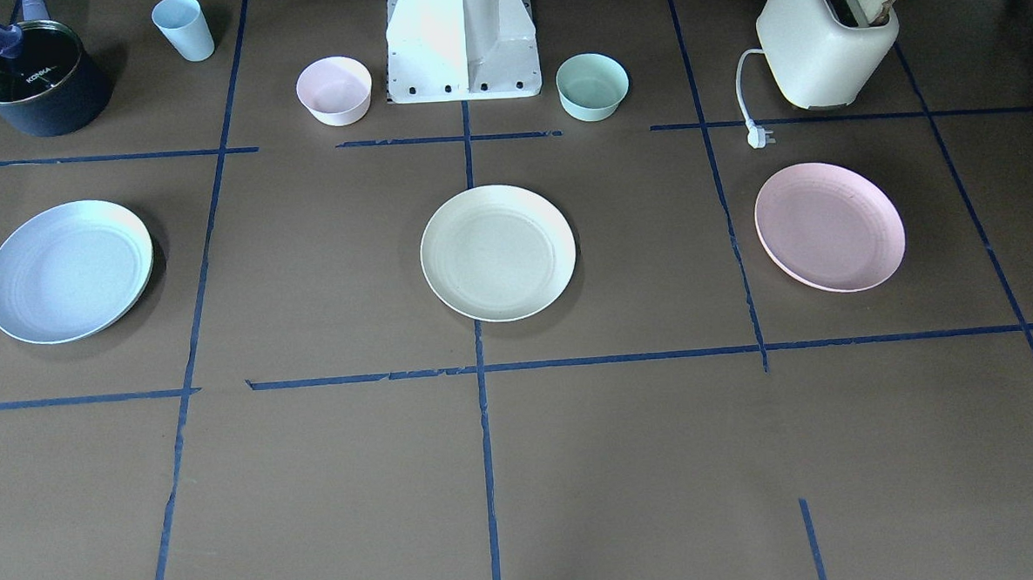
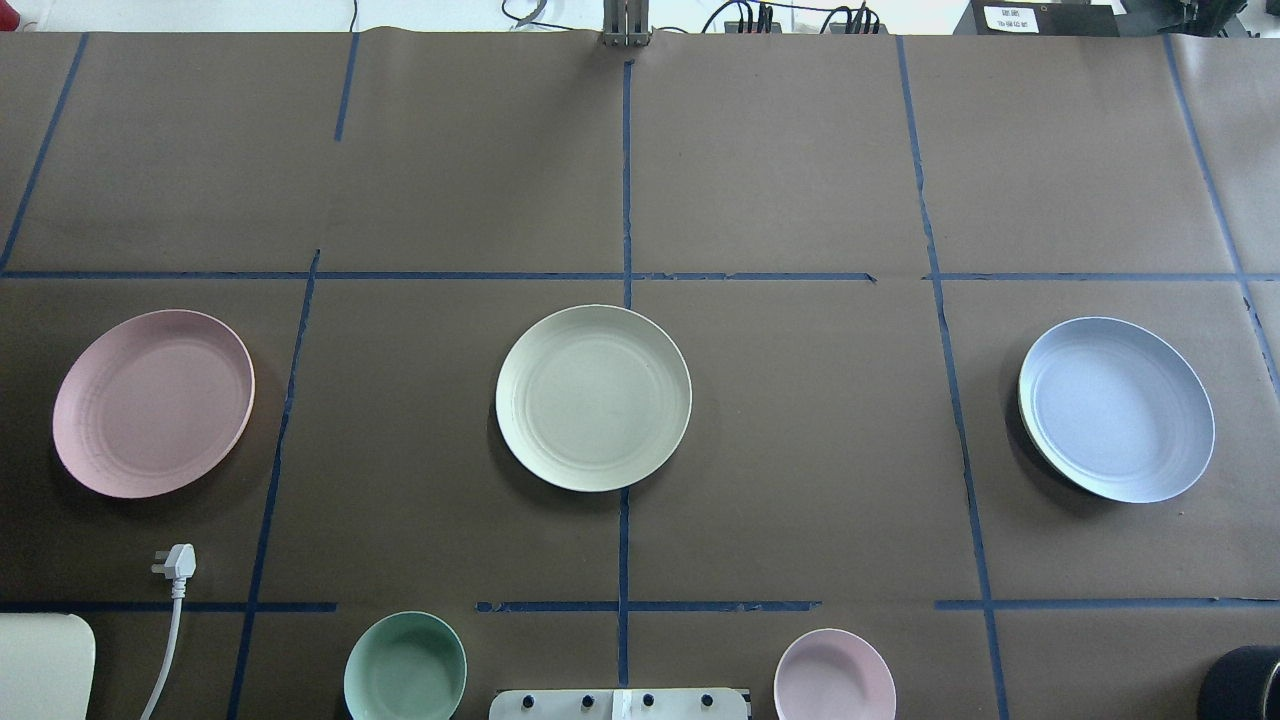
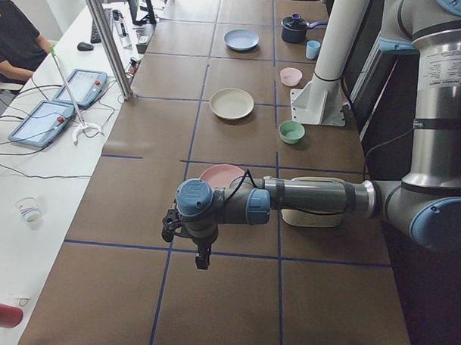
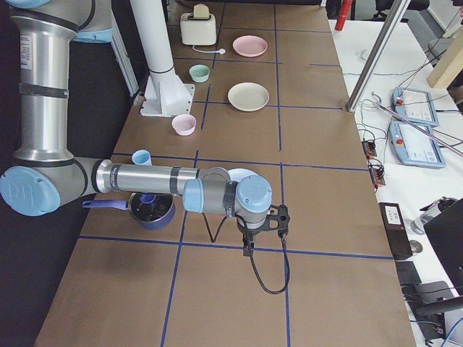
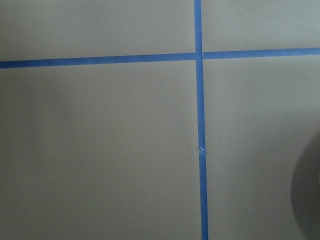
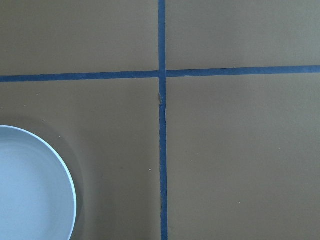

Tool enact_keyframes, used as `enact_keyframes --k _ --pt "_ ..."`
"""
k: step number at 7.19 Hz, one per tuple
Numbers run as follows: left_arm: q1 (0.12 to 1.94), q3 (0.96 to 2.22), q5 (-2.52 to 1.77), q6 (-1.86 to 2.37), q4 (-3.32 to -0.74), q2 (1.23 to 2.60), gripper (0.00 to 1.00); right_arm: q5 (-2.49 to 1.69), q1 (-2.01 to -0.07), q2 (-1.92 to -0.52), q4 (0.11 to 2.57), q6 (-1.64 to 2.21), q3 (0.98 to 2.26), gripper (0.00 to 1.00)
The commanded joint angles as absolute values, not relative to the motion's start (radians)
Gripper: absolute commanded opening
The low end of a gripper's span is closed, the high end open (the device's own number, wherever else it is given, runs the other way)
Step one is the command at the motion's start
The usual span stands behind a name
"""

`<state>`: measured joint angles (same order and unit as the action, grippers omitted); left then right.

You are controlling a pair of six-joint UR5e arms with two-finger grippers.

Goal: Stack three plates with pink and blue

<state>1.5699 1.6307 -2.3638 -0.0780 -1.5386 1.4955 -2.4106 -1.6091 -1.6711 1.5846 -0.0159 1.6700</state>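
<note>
Three plates lie flat in one row across the brown table [image 2: 800, 180], well apart, none stacked on another. The cream plate [image 2: 593, 397] sits at the centre, over the middle tape line. The pink plate [image 2: 153, 402] is at the robot's left end and the blue plate [image 2: 1117, 408] at its right end.

The left gripper [image 3: 202, 258] appears only in the left side view. It hangs over bare table near a tape crossing, on the outer side of the pink plate. Whether its fingers are parted or closed cannot be told. The right gripper [image 4: 248, 249] appears only in the right side view, over a tape line just beyond the blue plate. Its state cannot be told either. Neither gripper touches a plate.

Along the robot's edge stand a mint-green bowl [image 2: 405, 668] and a small pink bowl [image 2: 834, 675], on either side of the base. A toaster [image 1: 824, 45] with its loose plug [image 2: 175, 562] is nearest the pink plate, and a dark pot [image 1: 35, 80] and a blue cup [image 1: 183, 27] are nearest the blue plate
</note>
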Motion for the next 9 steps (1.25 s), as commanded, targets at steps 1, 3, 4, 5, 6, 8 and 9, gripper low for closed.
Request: enact_keyframes --k 1,3,4,5,6,8,9 --pt "1.569 1.629 -2.365 -0.077 -1.539 1.496 1.0 -2.41 -1.609 -1.669 1.585 -0.015 1.677 1.0" --pt "1.571 1.649 -2.37 -0.068 -1.54 1.487 1.0 -2.411 -1.609 -1.666 1.585 -0.014 1.678 1.0" --pt "1.569 1.704 -2.368 0.01 -1.548 1.477 1.0 -2.413 -1.609 -1.666 1.585 -0.014 1.681 1.0" --pt "1.55 1.736 -2.368 0.141 -1.642 1.451 1.0 -2.416 -1.609 -1.663 1.585 -0.011 1.681 1.0" --pt "1.455 1.733 -2.368 0.299 -1.827 1.396 1.0 -2.415 -1.609 -1.658 1.585 -0.011 1.68 1.0" --pt "1.242 1.718 -2.356 0.699 -2.132 1.359 1.0 -2.416 -1.609 -1.652 1.585 -0.011 1.681 1.0" --pt "1.157 1.7 -2.344 0.815 -2.225 1.358 1.0 -2.416 -1.609 -1.645 1.585 -0.011 1.681 1.0"
